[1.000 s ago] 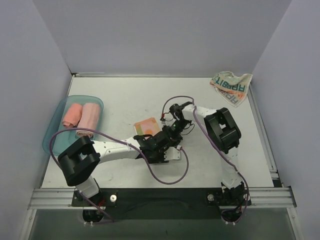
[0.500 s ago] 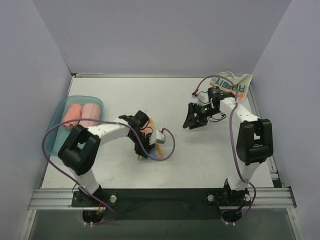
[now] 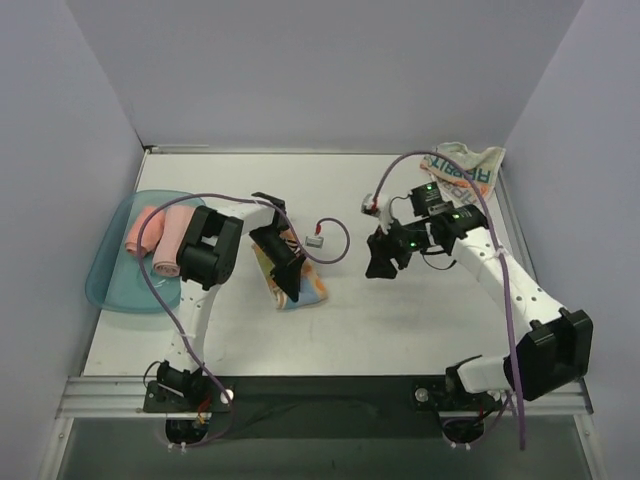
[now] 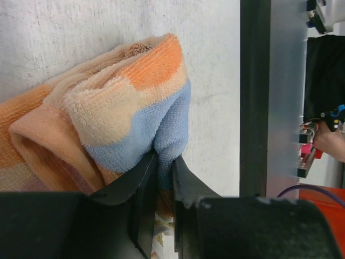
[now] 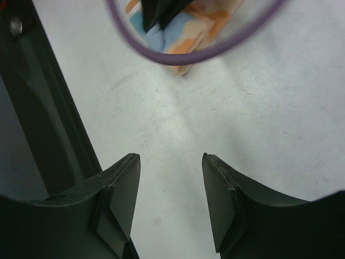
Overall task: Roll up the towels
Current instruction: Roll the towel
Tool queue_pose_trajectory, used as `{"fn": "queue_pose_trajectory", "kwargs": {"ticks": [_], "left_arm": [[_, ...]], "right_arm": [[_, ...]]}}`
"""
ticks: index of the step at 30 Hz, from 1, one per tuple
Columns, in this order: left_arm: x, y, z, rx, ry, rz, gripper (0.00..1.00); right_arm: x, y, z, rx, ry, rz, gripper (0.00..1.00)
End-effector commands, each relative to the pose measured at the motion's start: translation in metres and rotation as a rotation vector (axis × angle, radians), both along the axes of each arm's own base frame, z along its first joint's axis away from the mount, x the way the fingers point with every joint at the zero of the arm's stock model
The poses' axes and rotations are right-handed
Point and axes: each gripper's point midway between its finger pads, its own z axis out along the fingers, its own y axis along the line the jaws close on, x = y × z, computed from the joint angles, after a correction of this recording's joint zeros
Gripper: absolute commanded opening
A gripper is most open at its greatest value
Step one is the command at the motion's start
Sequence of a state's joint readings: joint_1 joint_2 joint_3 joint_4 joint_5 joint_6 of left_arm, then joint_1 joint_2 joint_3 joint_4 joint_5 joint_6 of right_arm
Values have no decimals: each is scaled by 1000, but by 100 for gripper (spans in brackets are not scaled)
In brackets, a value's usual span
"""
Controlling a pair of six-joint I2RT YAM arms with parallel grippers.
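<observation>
The striped towel, with orange, cream and blue bands, lies bunched on the table left of centre. My left gripper is shut on a blue fold at its edge, and in the top view it sits over the towel. My right gripper is open and empty above bare table at centre right, with the striped towel ahead of it. The whitish RABBIT towel lies crumpled at the far right corner. Two pink rolled towels lie in the teal tray.
The teal tray stands at the left edge of the table. Purple cables loop over the table beside both arms, one crossing the right wrist view. A metal rail runs along the near edge. Grey walls close in three sides.
The left gripper has moved only a little and has closed on the striped towel. The right gripper rose and moved a little to the right and farther away.
</observation>
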State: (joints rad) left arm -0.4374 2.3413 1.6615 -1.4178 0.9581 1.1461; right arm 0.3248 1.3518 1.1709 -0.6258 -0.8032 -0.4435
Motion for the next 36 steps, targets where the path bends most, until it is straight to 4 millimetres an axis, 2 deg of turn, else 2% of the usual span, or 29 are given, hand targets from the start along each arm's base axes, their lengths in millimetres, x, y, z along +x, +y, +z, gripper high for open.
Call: {"fn": "queue_pose_trajectory", "kwargs": {"ticks": [1, 3, 5, 6, 8, 9, 10, 12, 13, 15, 16, 19, 21, 31, 34, 36], "left_arm": [[-9, 19, -5, 18, 49, -102, 14], [-6, 17, -7, 19, 47, -101, 14], [-6, 19, -9, 26, 49, -105, 14], [-7, 19, -10, 27, 52, -108, 15], [-8, 20, -10, 28, 53, -108, 14], [-7, 20, -9, 25, 49, -108, 15], [-8, 20, -9, 24, 51, -107, 15], [-8, 20, -9, 21, 54, -102, 15], [-7, 20, -9, 18, 51, -103, 15], [-7, 20, -10, 18, 51, -102, 16], [-6, 20, -9, 19, 49, -102, 17], [-5, 20, -10, 18, 48, -101, 17], [-4, 20, -10, 19, 49, -99, 18], [-4, 20, -9, 15, 38, -101, 19], [-2, 20, -6, 12, 30, -100, 19], [-1, 20, -5, 9, 22, -100, 20]], "right_arm": [[-39, 18, -4, -148, -98, 293, 49], [-56, 41, -14, -219, -134, 416, 49], [-51, 58, -20, -275, -206, 454, 48], [-60, 74, -29, -296, -228, 527, 48], [-51, 94, -39, -297, -327, 579, 48], [-48, 101, -50, -318, -345, 603, 48], [-38, 113, -52, -303, -403, 617, 48], [-31, 121, -68, -313, -420, 641, 48], [-23, 129, -71, -294, -459, 644, 48], [-20, 134, -82, -291, -480, 676, 48], [-18, 140, -81, -266, -498, 686, 49], [-20, 148, -87, -236, -532, 743, 49], [-23, 145, -98, -242, -542, 792, 50], [0, 140, -152, -311, -701, 893, 49], [3, 135, -167, -337, -679, 903, 47], [7, 133, -175, -362, -640, 884, 36]]}}
